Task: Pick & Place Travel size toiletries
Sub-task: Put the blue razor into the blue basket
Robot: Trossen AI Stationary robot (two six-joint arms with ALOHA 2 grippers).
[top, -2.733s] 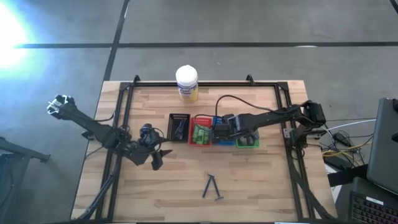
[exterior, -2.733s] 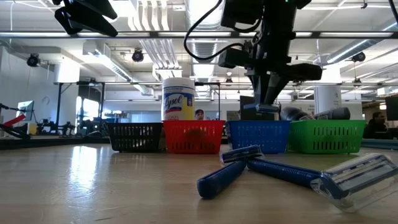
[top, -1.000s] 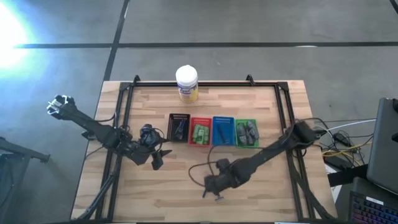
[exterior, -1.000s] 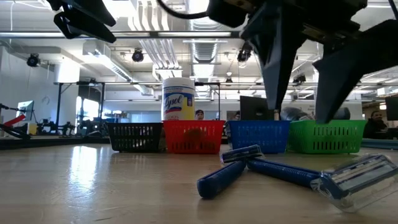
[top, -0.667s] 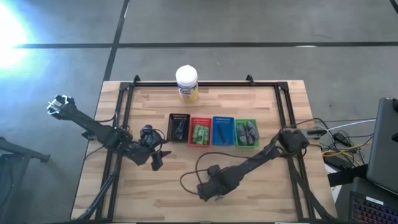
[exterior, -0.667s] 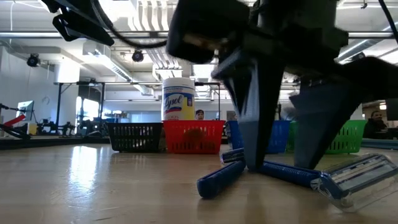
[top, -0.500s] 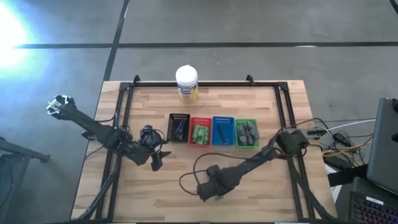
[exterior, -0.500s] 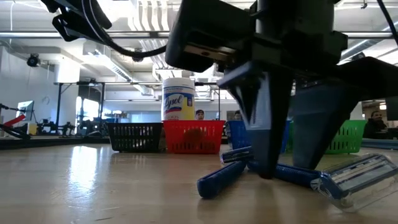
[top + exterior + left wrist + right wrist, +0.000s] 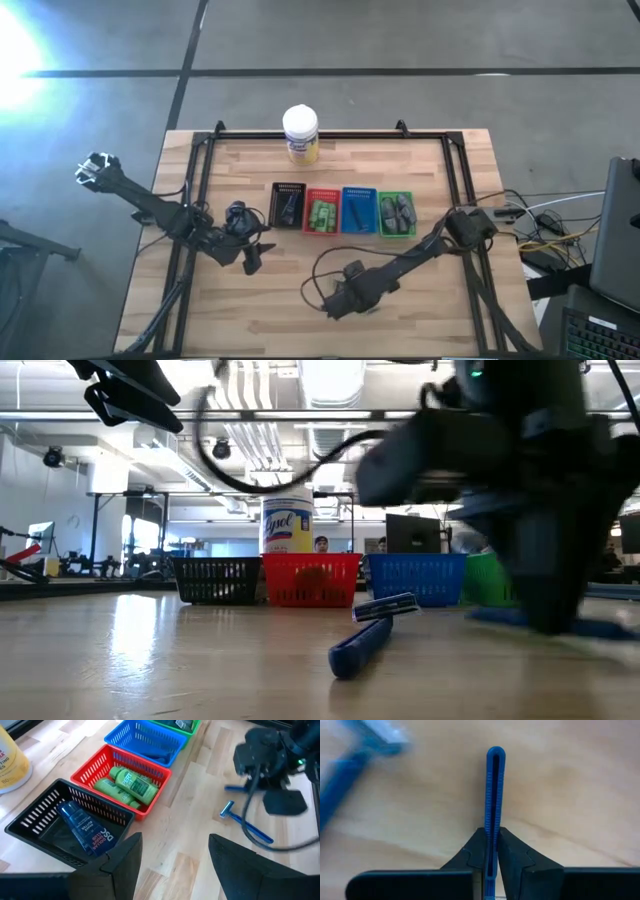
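Observation:
Two blue razors are at the table's near middle. One lies flat on the wood (image 9: 372, 632), also in the left wrist view (image 9: 246, 826). My right gripper (image 9: 340, 300) is shut on the other razor (image 9: 495, 795), low over the table. My left gripper (image 9: 252, 258) hovers open at the table's left, touching nothing; its fingers frame bare wood beside the black tray (image 9: 60, 827), which holds a dark tube (image 9: 82, 826). Green bottles (image 9: 125, 784) lie in the red tray (image 9: 320, 216). My right gripper pinches the blue razor's handle (image 9: 494, 827) between its two fingers, coming from above and slanting down. The handle runs on past the fingertips to a rounded free end (image 9: 495, 754). The razor's head is hidden behind the gripper. Whether the razor is clear of the wood, I cannot tell.
Four trays stand in a row at mid-table: black (image 9: 288, 204), red, blue (image 9: 354, 211) and green (image 9: 396, 214). A white-lidded jar with a yellow label (image 9: 300, 133) stands at the far edge. Bare wood lies to the near left and near right.
My right gripper came down from the trays to the two razors at the near middle and shut on one razor's handle. It then carried that razor toward the table's right, away from the other. The other razor stayed on the wood.

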